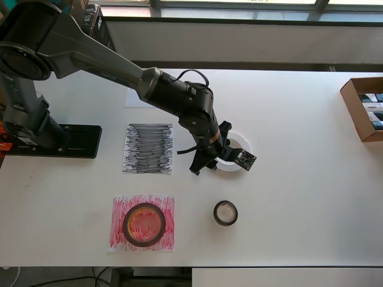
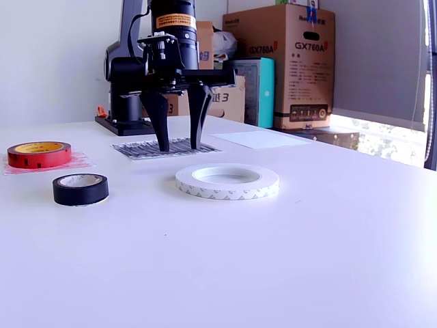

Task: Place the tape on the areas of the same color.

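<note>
Overhead view: red tape roll [image 1: 144, 224] already sits on the red scribbled sheet [image 1: 142, 223] — that pairing looks done. Black tape roll [image 1: 225, 213] lies on bare table [image 1: 299, 197], near the red sheet but apart from it, not yet on the black scribbled sheet [image 1: 148, 148]. White tape roll [image 1: 232, 152] also on bare table, partly under the arm's wrist in this view. Plain white sheet [image 1: 136, 99] peeks out beneath the arm, at the far side of the black sheet.

Exterior view: gripper [image 2: 179, 145] hangs upright with fingers pointing down and spread apart, nothing between them; tips hover behind the white roll [image 2: 227, 181], close to it, not touching. Black roll [image 2: 80, 188] on the exterior view's left, red roll [image 2: 39, 154] farther left on its sheet.

Step in hand, as I judge it — going for the white roll. Next move calls for shifting the parted jaws over the roll's near wall so one finger drops inside the ring and one outside, then lowering and closing, then carrying to the white sheet [image 2: 259, 139]
</note>
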Robot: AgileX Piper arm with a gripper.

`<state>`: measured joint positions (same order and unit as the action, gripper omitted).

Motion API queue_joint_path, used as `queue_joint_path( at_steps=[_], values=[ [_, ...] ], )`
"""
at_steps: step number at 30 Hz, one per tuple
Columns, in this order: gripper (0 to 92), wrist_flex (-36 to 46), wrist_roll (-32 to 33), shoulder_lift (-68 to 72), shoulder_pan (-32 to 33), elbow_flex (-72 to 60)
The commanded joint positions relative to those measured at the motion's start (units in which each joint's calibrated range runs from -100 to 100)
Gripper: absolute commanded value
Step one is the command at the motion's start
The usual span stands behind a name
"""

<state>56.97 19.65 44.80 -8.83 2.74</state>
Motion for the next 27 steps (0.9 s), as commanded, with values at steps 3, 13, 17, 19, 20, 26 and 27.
queue_joint_path(
  at_steps=[3, 13, 17, 19, 20, 26, 27],
  values=[
    [47.0, 0.0, -0.6, 1.7, -0.5, -2.4],
    [54.4, 0.5, -0.6, 5.2, -0.5, -5.8],
    [54.4, 0.5, -0.7, 5.2, -0.5, -5.8],
    [54.4, 0.5, -0.7, 5.2, -0.1, -5.8],
    [54.4, 0.4, -0.6, 5.2, 0.0, -5.8],
    [54.4, 0.3, -0.3, 5.2, 0.7, -5.2],
    [54.4, 0.3, -0.2, 5.3, 0.8, -5.1]
  ],
)
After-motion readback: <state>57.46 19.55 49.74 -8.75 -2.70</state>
